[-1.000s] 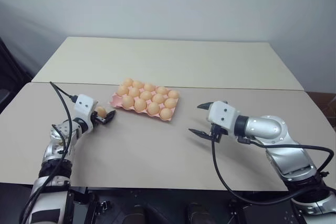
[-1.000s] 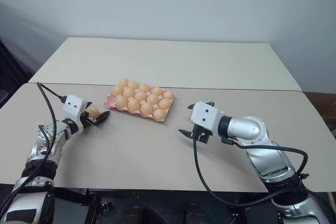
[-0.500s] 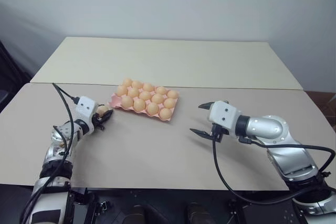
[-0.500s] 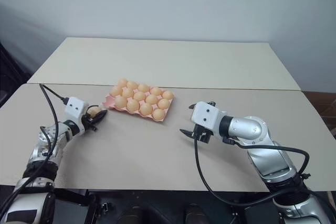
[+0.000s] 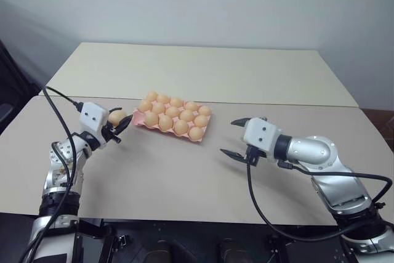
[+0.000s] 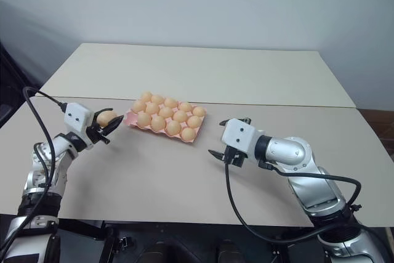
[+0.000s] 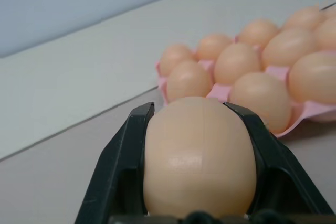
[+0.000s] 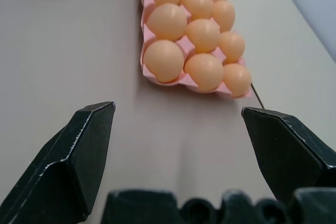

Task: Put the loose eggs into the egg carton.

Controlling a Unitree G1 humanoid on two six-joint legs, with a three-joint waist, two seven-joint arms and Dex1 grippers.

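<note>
In the left eye view, the left tool [image 5: 118,125] is closed around one egg [image 5: 116,117] and holds it above the table [image 5: 184,177], just beside the near-left corner of the egg carton [image 5: 134,120]. The carton lies in the middle of the table, and tan eggs sit in all the cups that can be seen but the empty one at the near-left corner. The right tool [image 5: 241,138] hangs over the table on the other side of the carton, well apart from it, with its jaws wide and nothing between them.

The right eye view gives the same arrangement. Nothing stands between the held egg and the carton. A seam [image 6: 258,105] runs across the table behind the carton, where a second table joins.

In the left wrist view, the two black fingers [image 7: 122,167] press the held egg from both sides, and the filled rows of the carton are just ahead and a little lower. To do this step well, I think the egg should travel over the seated eggs without touching them, go down straight into an empty cup and be released only when it rests there.

In the right wrist view, the open fingers [image 8: 79,153] frame bare table, with the carton further ahead.
</note>
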